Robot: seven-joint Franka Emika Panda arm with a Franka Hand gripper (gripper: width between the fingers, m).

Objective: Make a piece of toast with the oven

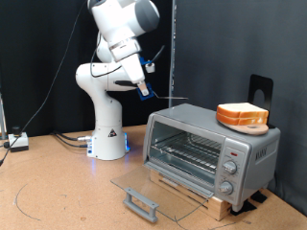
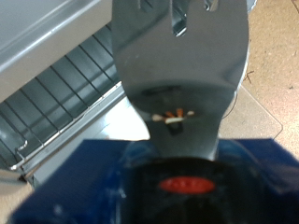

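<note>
While bread [image 1: 242,116] tops the boxy silver oven [image 1: 211,149], fingers' [image 1: 145,89] spread is unclear.

I can't read any text, brand or number from here. The oven [image 1: 211,150] has marks around its two knobs [image 1: 230,169], but they're too small for me to make out. In the wrist view there's a red oval [image 2: 188,185] below the tool; any writing on it is blurred.

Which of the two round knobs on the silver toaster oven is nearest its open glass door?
The lowest knob on the silver toaster oven: it alone sits by the hinge of the folded-down glass door. The hand hangs above, holding a spatula.
</note>
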